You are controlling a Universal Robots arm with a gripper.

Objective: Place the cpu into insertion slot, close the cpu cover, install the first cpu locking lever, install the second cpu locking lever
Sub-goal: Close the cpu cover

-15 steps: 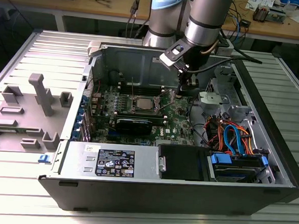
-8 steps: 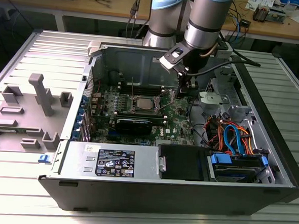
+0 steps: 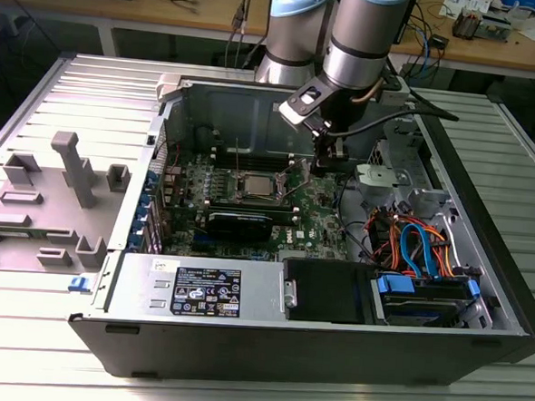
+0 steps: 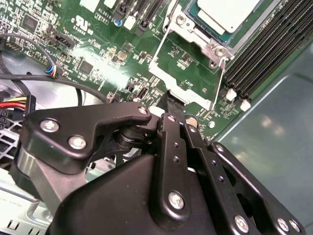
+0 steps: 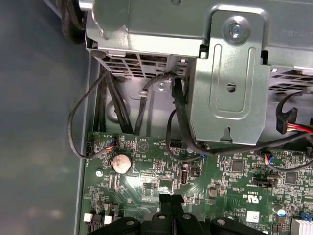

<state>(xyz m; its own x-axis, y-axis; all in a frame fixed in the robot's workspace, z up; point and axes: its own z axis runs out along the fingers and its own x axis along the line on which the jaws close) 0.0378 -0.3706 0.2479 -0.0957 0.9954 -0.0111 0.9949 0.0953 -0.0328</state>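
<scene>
The cpu (image 4: 227, 12), with its pale silver top, lies in the insertion slot (image 4: 205, 41); in the exterior view the cpu (image 3: 255, 185) sits at the middle of the green board. The cpu cover (image 4: 195, 98) is swung open from the slot's edge, and the board shows through its cut-out. Thin wire levers run along its sides. My gripper (image 4: 173, 110) is shut with nothing between its fingers. Its tips are right at the cover's outer edge; I cannot tell whether they touch. In the exterior view, the gripper (image 3: 327, 165) hangs to the right of the slot. The gripper (image 5: 171, 200) shows shut in the first wrist view too.
Long black memory slots (image 4: 264, 54) flank the socket. A black expansion card (image 3: 239, 224) lies in front of it. A grey drive cage (image 5: 230, 83) and black cables stand beyond the gripper. Orange and blue cables (image 3: 410, 241) fill the case's right side. A grey fixture (image 3: 69, 175) sits outside.
</scene>
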